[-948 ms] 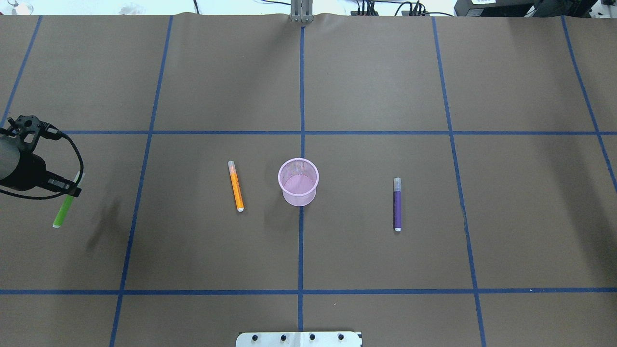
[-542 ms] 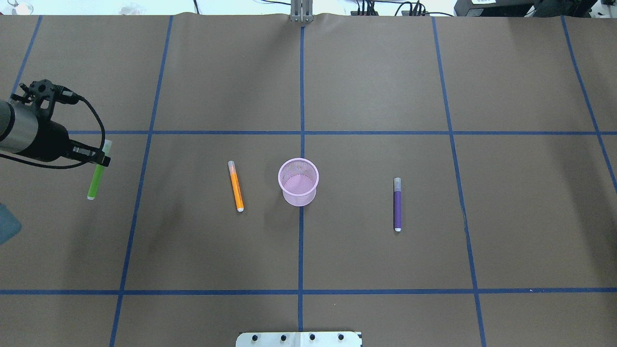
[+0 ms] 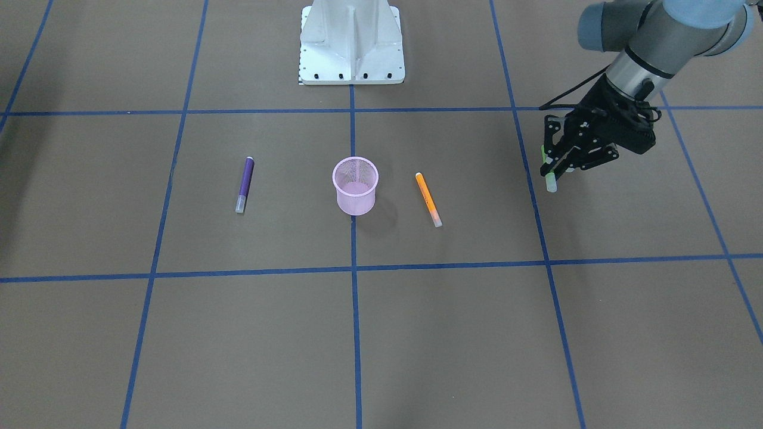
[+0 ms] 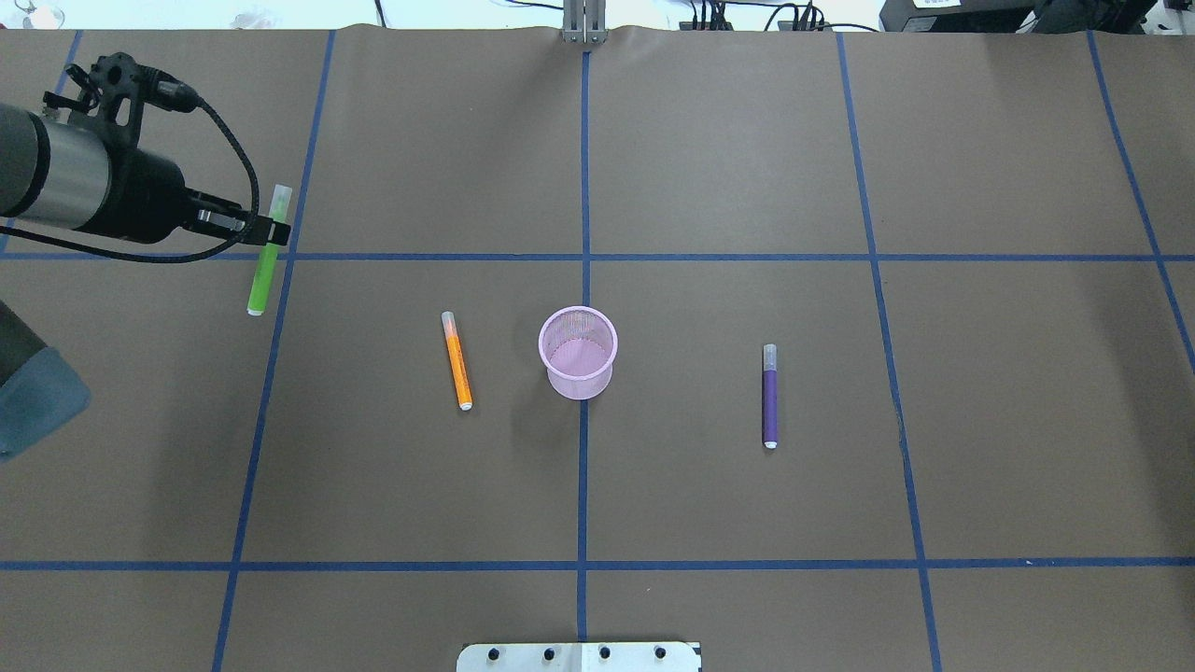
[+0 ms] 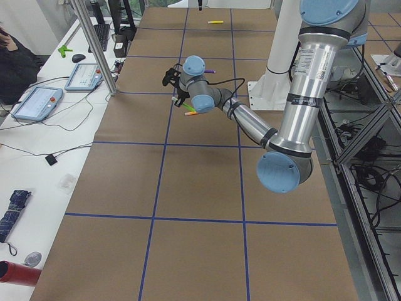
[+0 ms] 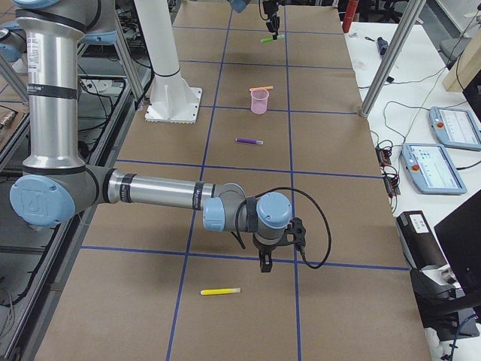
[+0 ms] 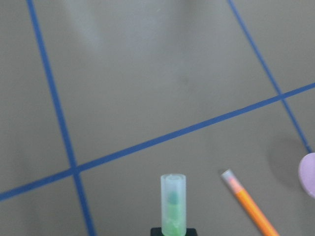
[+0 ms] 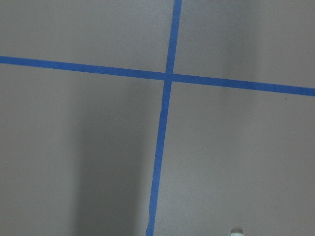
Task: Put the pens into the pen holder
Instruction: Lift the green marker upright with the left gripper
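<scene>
Green pen (image 4: pixel 259 283) is gripped by the left fingers (image 4: pixel 283 233), its capped end pointing away from the robot. The right fingers (image 6: pixel 264 265) are wide apart.

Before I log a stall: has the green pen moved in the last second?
Yes. Overhead, the green pen, held by the left gripper, went from below the horizontal blue tape line to straddling it, nearer the pen holder.

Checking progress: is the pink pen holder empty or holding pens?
Empty. The overhead view into the pen holder shows only its bare pink bottom.
</scene>
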Robot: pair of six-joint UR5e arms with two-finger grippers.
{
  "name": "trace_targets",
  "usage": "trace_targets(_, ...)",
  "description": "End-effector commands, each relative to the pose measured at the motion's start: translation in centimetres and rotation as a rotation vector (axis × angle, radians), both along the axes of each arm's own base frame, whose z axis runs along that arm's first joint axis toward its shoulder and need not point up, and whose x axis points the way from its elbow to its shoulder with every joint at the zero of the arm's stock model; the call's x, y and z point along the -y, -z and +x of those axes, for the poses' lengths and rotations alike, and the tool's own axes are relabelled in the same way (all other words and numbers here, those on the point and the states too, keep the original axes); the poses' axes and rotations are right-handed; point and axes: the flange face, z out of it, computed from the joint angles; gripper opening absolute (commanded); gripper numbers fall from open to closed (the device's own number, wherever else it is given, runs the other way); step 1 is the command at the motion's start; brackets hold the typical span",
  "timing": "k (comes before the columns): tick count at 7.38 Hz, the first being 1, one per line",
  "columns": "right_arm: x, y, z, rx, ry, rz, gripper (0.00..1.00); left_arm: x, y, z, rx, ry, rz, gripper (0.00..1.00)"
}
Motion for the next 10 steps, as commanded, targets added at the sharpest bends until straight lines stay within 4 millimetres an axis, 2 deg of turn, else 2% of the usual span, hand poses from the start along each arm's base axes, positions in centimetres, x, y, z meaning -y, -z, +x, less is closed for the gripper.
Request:
trace_targets(1,-1.2,-1.6,0.1,-0.005,0.002,-0.03,1.0,1.2,5.0,0.4,-0.066,0.099,0.129,0.0)
trace_targets(2,-1.9,-2.8,0.1,-0.007,0.004,-0.048,1.0,0.9,5.7,1.8,-0.095,0.086,0.163,0.0)
trace_targets(3,-3.5,-4.4,0.2,-0.015,0.004,-0.016,0.99,1.2,6.6,2.3,-0.105,0.084,0.175,0.0)
trace_targets(5,-5.0,-9.4,0.2,-0.021,0.002,0.004,0.99,1.8,7.0,3.0,-0.106,0.081,0.175,0.0)
trace_targets(8,-5.6,-11.0,-1.0,-0.018,0.032,-0.031,0.99,1.9,7.0,3.8,-0.104,0.072,0.171,0.0)
trace_targets(10,-6.0,-12.2,-2.8,-0.025,0.081,-0.055,0.98,2.0,6.9,3.9,-0.101,0.072,0.17,0.0)
